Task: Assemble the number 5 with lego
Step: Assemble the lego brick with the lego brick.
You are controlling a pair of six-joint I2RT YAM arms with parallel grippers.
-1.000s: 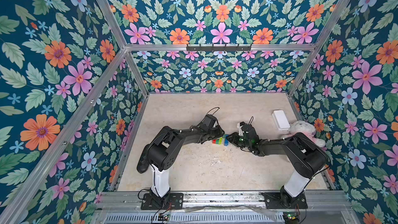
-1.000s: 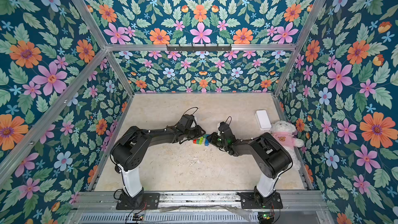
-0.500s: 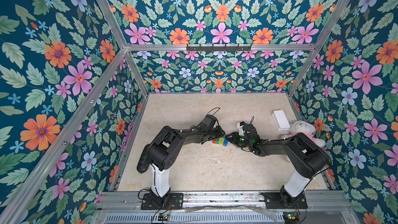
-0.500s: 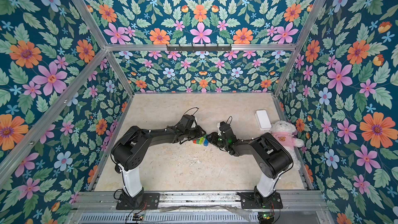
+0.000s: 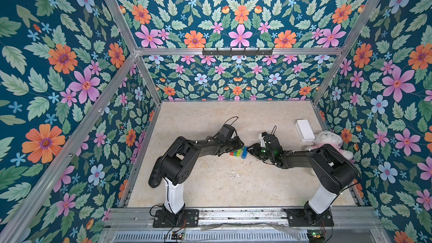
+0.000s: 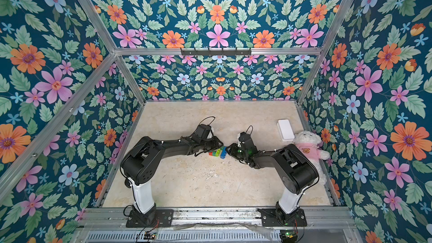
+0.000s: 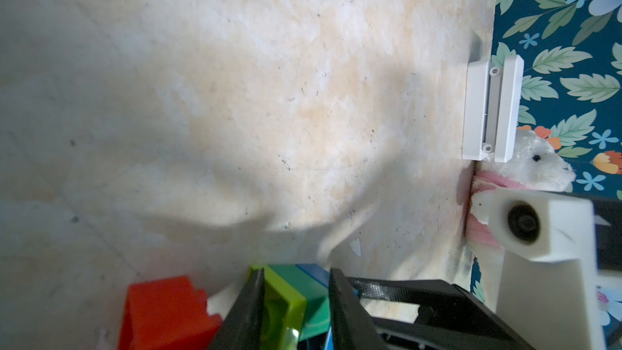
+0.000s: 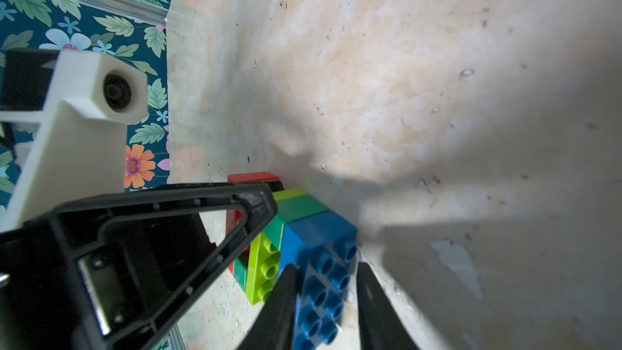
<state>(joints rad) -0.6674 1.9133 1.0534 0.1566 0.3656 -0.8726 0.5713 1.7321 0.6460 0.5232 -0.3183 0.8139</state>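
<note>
Lego number 5 (image 5: 239,153) lies long-axis left-right, blue end (image 8: 319,237) at right gripper (image 8: 325,267) (grip unclear); left gripper (image 7: 295,272) pinches green layers (image 7: 286,294).

The studded red, lime-green, green and blue plastic bricks (image 8: 319,240) look smooth and glossy. The beige tabletop (image 5: 222,183) is matt, mottled and scuffed. The white plush teddy (image 6: 304,139) is fluffy cloth; the silver frame rail (image 5: 163,51) is brushed metal.

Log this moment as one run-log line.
left hand: clamping green bricks | right hand: around blue brick, grip unclear | red brick: outside both hands
</note>
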